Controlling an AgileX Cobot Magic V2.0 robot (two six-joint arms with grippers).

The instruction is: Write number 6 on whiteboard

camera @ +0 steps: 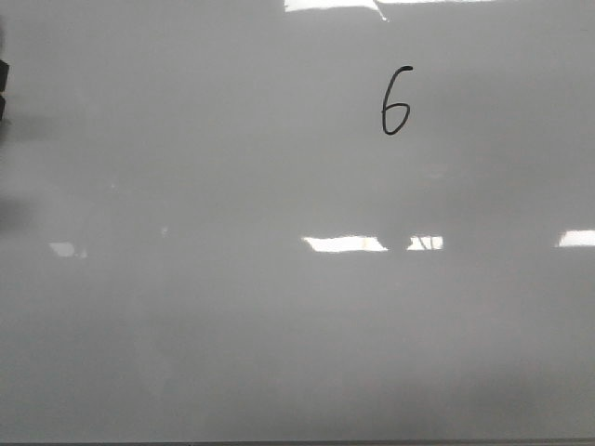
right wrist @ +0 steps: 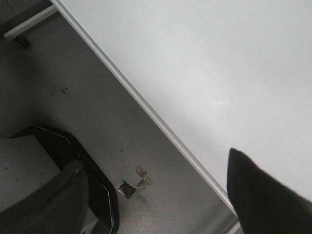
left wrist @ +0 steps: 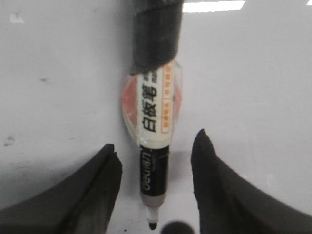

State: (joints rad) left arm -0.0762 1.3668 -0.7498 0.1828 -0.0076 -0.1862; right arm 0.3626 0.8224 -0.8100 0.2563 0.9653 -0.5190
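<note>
Upper right of the front view, the 6 (camera: 395, 101) sits finished on the board (camera: 232, 325). Left gripper (left wrist: 156, 161) has fingers spread, flanking a marker (left wrist: 153, 122) taped above, tip uncapped. Right gripper (right wrist: 161, 195) is spread, empty, over the board's edge. A stray dip could smear ink.

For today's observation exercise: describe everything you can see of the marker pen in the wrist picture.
The marker pen is taped to the left arm, between the open fingers of the left pincer, which do not touch it. Black tape wraps its upper part; below is a white label with black Chinese characters and orange print, then a black section and a dark tip over the whiteboard.
</note>
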